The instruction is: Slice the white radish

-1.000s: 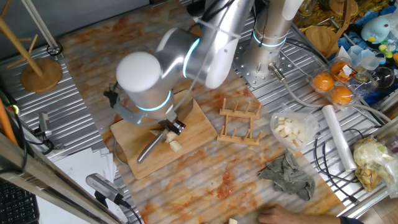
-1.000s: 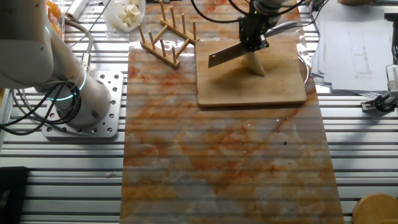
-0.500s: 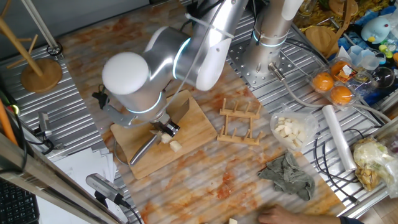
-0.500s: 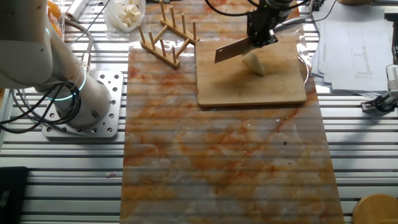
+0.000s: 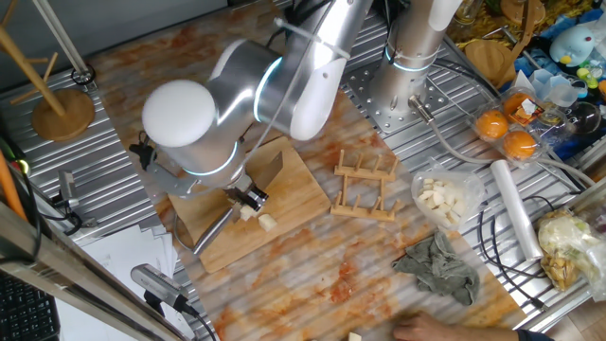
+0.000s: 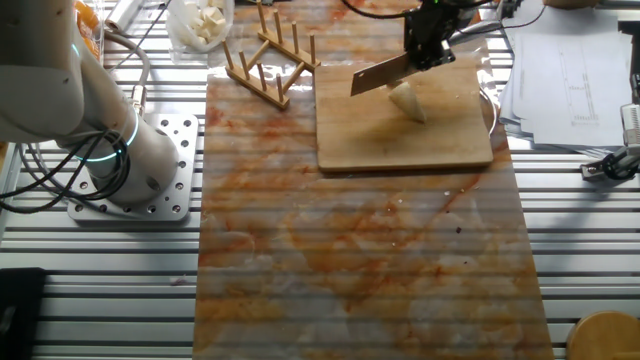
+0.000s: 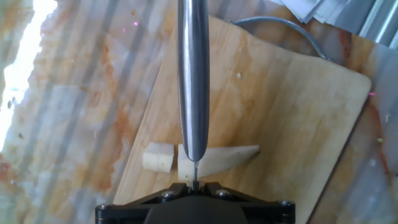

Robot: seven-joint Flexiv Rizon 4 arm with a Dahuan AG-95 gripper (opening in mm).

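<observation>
The white radish lies on the wooden cutting board (image 7: 292,118) as a tapered cream piece (image 7: 227,157) with a short cut-off piece (image 7: 157,157) at its thick end. My gripper (image 7: 194,185) is shut on a knife (image 7: 193,81), which the hand view shows edge-on, above the thick end of the tapered piece. In the other fixed view the gripper (image 6: 430,48) holds the knife blade (image 6: 380,77) in the air, just above and left of the radish (image 6: 406,99). In one fixed view the arm hides most of the gripper (image 5: 248,197); a radish piece (image 5: 268,224) shows beside it.
A wooden rack (image 5: 365,185) stands right of the board (image 5: 284,204). Beyond it are a clear bag of pale cubes (image 5: 443,197), a grey cloth (image 5: 437,265) and oranges (image 5: 507,133). The arm's base (image 6: 130,160) and papers (image 6: 570,60) flank the mat.
The gripper has lifted the knife off the radish and carried it a little away from the rack. The radish pieces have stayed in place on the board.
</observation>
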